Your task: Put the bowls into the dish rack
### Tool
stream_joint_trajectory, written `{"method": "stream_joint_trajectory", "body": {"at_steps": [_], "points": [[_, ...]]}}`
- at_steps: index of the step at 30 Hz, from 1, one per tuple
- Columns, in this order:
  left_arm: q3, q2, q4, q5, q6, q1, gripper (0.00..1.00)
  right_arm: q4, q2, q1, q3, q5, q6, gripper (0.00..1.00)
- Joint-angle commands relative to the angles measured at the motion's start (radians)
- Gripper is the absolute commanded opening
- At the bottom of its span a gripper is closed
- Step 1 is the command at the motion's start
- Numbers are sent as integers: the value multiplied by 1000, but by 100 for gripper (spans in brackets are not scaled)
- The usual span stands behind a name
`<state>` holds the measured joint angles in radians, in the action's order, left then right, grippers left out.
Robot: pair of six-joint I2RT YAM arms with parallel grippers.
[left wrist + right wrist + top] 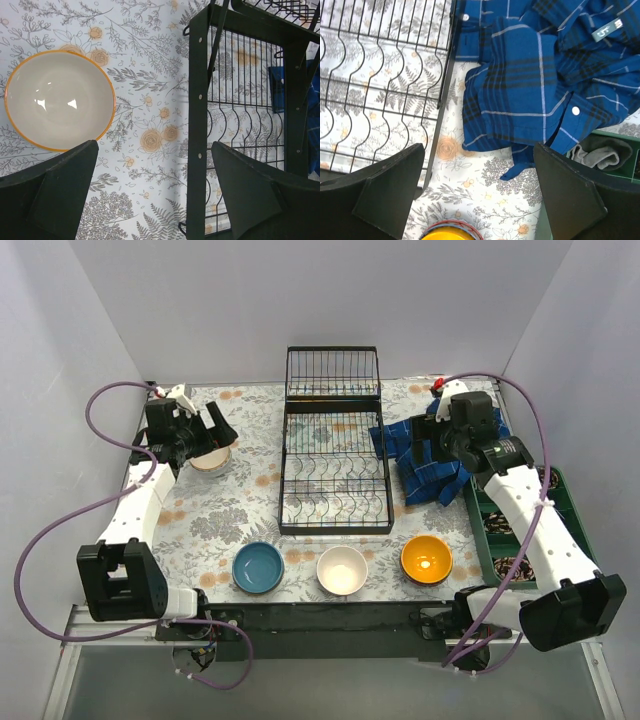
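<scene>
On the floral-patterned worktop (250,510), nearest the arm bases, three round bowls stand in a row, apart from one another: a glossy blue bowl (258,567) on the left, a plain white bowl (342,570) in the middle and an orange bowl (426,560) with a yellow inside on the right. All three lie just in front of the large black wire dish rack (333,470), whose rows of curved tines hold nothing. Both grippers are well beyond this row.

To the right of the rack a green plastic tray (626,134) sits at the worktop's edge, with a grey sock (600,152) lying in it.

Farther back on the left, the left gripper (154,144) hangs above the worktop with its fingers spread wide and nothing between them. A cream bowl (59,99) with a thin orange rim stands upright just beyond its left fingertip; the rack's side frame lies by its right fingertip, and the bowl and rack are apart.

On the far right, the right gripper (479,146) is likewise spread and empty, poised over a crumpled blue plaid shirt (530,75) that touches the rack's right edge.

At the rack's far end its smaller upright basket section stands empty.
</scene>
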<state>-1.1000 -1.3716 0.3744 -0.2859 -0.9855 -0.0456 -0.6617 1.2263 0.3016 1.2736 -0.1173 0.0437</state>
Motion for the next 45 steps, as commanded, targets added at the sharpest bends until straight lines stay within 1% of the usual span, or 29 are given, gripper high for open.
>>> {"method": "stream_joint_trajectory", "body": {"at_steps": [1, 2, 4, 5, 8, 11, 13, 15, 16, 17, 18, 21, 25, 28, 29, 30, 31, 32, 34, 35, 36, 38, 40, 42, 45], "points": [[6, 88, 12, 14, 60, 1, 98, 20, -70, 2, -16, 83, -71, 99], [6, 98, 17, 31, 73, 3, 98, 22, -83, 2, -25, 179, -124, 99], [17, 127, 34, 71, 112, 0, 98, 27, -128, 1, -45, 290, -183, 99], [22, 138, 40, 83, 125, -2, 98, 31, -145, 1, -60, 400, -239, 98], [37, 175, 69, 88, 168, -4, 98, 70, -221, 2, -135, 488, -268, 94], [31, 197, 130, 83, 221, -8, 98, 10, -202, 2, -137, 525, -287, 91], [-12, 183, 165, 122, 257, -17, 98, -30, -186, 4, -115, 539, -314, 89], [-63, 154, 243, 134, 326, -46, 98, -62, -177, 4, -109, 561, -341, 89], [-120, 110, 273, 131, 352, -59, 98, -67, -175, 5, -103, 561, -346, 89], [-144, 91, 320, 129, 384, -69, 98, -73, -172, 5, -100, 558, -349, 89], [-162, 74, 336, 128, 439, -69, 98, -78, -171, 5, -97, 556, -352, 89], [-161, 60, 345, 100, 520, -69, 98, -85, -157, 5, -92, 558, -357, 89], [-167, 33, 382, 97, 518, -69, 91, -84, -139, 5, -92, 565, -340, 88], [-170, 46, 428, -14, 516, -69, 90, -111, -126, 16, -95, 619, -340, 85], [-166, 55, 454, -47, 522, -63, 89, -127, -122, 27, -103, 614, -352, 84], [-150, 72, 475, -123, 533, -56, 88, -144, -116, 36, -109, 611, -366, 84], [-144, 80, 507, -162, 595, -47, 88, -176, -108, 47, -117, 614, -383, 83], [-130, 92, 559, -173, 619, 1, 87, -187, -102, 50, -128, 620, -399, 83], [-71, 137, 602, -167, 674, 76, 88, -219, -96, 59, -161, 636, -453, 83], [-52, 153, 654, -173, 733, 139, 88, -223, -82, 65, -174, 640, -464, 82], [-35, 167, 676, -174, 748, 165, 88, -228, -77, 71, -192, 640, -473, 81], [17, 207, 696, -179, 752, 197, 88, -228, -65, 103, -210, 639, -488, 79], [58, 236, 701, -179, 757, 205, 89, -227, -60, 146, -233, 616, -518, 78], [78, 250, 698, -150, 759, 234, 90, -230, -60, 165, -244, 578, -531, 77], [89, 246, 676, -113, 765, 237, 91, -277, -56, 194, -246, 547, -591, 76]]}}
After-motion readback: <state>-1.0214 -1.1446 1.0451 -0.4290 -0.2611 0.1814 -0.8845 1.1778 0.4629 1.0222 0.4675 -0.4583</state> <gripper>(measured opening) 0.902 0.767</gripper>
